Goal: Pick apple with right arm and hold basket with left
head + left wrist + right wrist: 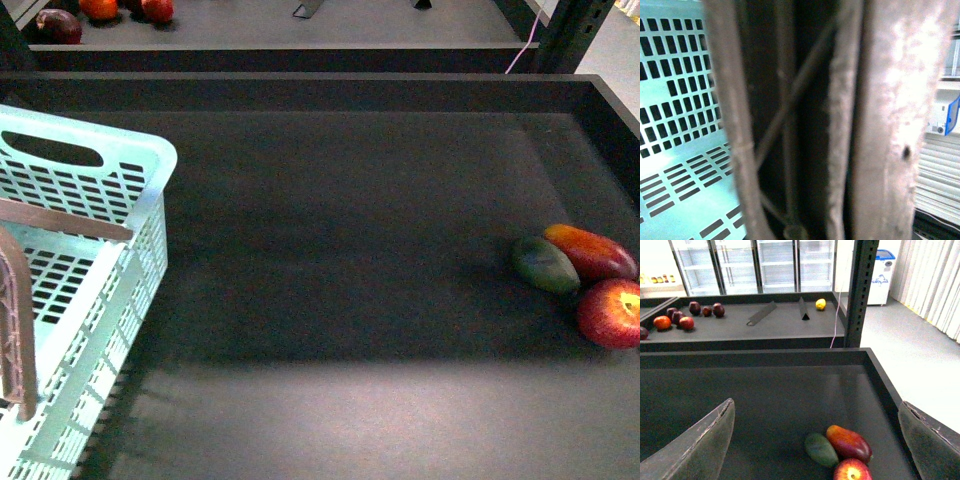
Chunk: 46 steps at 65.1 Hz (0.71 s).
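Note:
The red apple (612, 312) with a yellow patch lies at the right edge of the dark tray, touching a green oval fruit (545, 264) and a red-orange mango (590, 251). In the right wrist view the apple (852, 471) sits low between my open right gripper's (816, 440) fingers (700, 445), some way below them. The mint-green basket (90, 250) stands at the left with its brown handle (15, 320) raised. My left gripper is shut on that handle (880, 120), which fills the left wrist view, with the basket's slotted wall (675, 115) beside it. Neither gripper shows in the front view.
The dark tray's raised walls (400, 90) run along the back and right. Behind it a second tray (770, 325) holds several red and dark fruits (685, 317), a yellow fruit (820, 304) and two dividers. A metal post (860, 290) stands at the back right.

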### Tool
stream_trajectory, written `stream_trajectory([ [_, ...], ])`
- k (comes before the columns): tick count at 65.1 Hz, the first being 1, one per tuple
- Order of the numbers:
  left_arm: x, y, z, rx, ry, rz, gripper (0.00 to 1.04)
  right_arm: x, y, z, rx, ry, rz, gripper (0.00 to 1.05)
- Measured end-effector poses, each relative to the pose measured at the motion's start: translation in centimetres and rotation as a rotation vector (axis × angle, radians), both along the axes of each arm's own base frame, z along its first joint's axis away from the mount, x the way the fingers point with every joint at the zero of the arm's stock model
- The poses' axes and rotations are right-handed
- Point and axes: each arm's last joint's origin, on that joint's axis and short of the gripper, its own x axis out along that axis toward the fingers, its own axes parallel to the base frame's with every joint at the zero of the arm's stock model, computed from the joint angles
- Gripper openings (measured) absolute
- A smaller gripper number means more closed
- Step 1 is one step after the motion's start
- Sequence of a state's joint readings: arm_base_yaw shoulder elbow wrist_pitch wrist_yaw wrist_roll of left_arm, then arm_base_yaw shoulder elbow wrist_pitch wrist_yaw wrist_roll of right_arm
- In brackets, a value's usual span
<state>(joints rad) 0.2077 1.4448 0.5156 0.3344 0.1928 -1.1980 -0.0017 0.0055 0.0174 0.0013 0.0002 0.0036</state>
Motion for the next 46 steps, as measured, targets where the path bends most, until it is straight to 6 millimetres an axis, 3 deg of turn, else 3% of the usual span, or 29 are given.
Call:
stream_trajectory([
  [10, -0.8, -0.8, 1.5, 0.036, -0.007, -0.077, 0.15, 0.0, 0.0, 0.0, 0.000, 0.000, 0.000, 0.96],
  [20, -0.5, -2.9, 3.0, 0.043, -0.030, -0.193, 0.15, 0.0, 0.0, 0.0, 0.000, 0.000, 0.000, 0.96],
  [31, 0.8, -7.1, 6.0, 0.068, -0.097, -0.329, 0.15, 0.0, 0.0, 0.0, 0.000, 0.000, 0.000, 0.96],
  [39, 1.5, -12.7, 8.9, 0.086, -0.156, -0.499, 0.15, 0.0, 0.0, 0.0, 0.000, 0.000, 0.000, 0.96],
  [46, 1.1, -16.2, 9.5, 0.084, -0.160, -0.609, 0.15, 0.0, 0.0, 0.0, 0.000, 0.000, 0.000, 0.96],
])
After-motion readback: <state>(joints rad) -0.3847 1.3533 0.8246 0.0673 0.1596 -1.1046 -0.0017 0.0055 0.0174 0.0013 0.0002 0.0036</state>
